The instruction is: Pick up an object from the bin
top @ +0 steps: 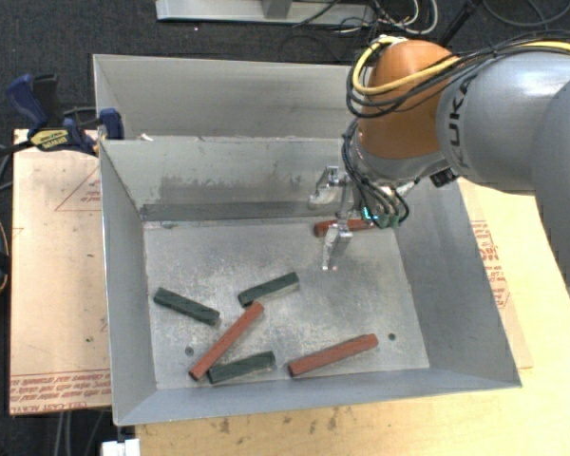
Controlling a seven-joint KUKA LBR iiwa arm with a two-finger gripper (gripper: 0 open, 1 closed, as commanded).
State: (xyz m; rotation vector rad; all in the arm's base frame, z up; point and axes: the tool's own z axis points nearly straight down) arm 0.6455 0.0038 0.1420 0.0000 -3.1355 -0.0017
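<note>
My gripper (330, 218) hangs over the back right part of the bin floor. Its two metal fingers (336, 247) stand one above the other in the camera view. Between them shows the end of a red-brown stick (327, 228), and the fingers are open. The nearest loose thing is a dark green stick (269, 288), which lies below and to the left of the gripper. Touching that stick's left end is a long red stick (227, 340), lying slantwise.
Another dark green stick (185, 306) lies at the left. A third dark green stick (240, 368) lies by the front wall, and a red stick (332, 354) lies at the front right. The arm with its orange cover reaches in from the right.
</note>
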